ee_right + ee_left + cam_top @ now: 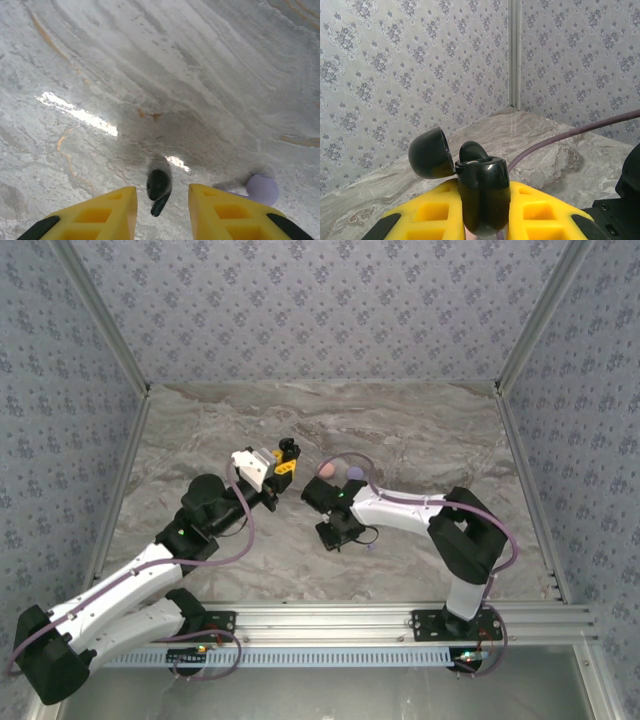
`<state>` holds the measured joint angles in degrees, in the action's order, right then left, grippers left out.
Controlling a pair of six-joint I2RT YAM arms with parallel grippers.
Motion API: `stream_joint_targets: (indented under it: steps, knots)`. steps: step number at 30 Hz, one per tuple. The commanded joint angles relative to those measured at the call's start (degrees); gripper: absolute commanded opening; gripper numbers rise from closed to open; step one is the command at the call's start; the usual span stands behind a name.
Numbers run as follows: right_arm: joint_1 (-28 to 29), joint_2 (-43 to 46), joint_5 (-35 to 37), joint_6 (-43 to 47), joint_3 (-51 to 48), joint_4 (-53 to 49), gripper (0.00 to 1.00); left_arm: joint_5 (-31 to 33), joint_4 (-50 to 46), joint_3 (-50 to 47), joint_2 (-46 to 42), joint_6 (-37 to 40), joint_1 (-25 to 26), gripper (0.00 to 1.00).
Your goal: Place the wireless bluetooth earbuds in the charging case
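Black case (484,192) aloft in left gripper (285,459).

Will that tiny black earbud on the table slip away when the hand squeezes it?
Maybe. The black earbud looks smooth and rounded, so it might squirt out of the right hand as it squeezes. It is tiny, so probably light and easily nudged. Its stem should stop it rolling far.

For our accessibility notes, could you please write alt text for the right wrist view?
A black earbud lies on the marble table between the open yellow fingers of the right gripper, touching neither. A lilac object lies at the frame's right.
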<state>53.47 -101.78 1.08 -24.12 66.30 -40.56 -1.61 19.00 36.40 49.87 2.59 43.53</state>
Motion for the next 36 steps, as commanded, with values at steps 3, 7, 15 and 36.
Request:
stream_joint_targets:
  steps: [3, 7, 15, 36]
  knots:
    - [-0.28, -1.23, -0.85, -0.38, 0.41, -0.5, 0.33, 0.77, 0.15, 1.35, -1.17, 1.03, 0.32, 0.0]
    - [-0.13, -3.0, -2.42, -0.28, 0.75, 0.13, 0.31, 0.84, 0.12, 1.21, -1.18, 0.99, 0.33, 0.0]
    - [-0.04, -4.02, -3.06, -0.27, 0.38, 0.02, 0.22, 1.31, 0.01, 0.78, -1.45, 1.07, 0.31, 0.0]
    - [-11.0, 36.38, 2.27, 6.16, 4.55, 15.91, 0.2, -7.65, 11.14, 2.2, 7.81, -4.28, 0.29, 0.0]
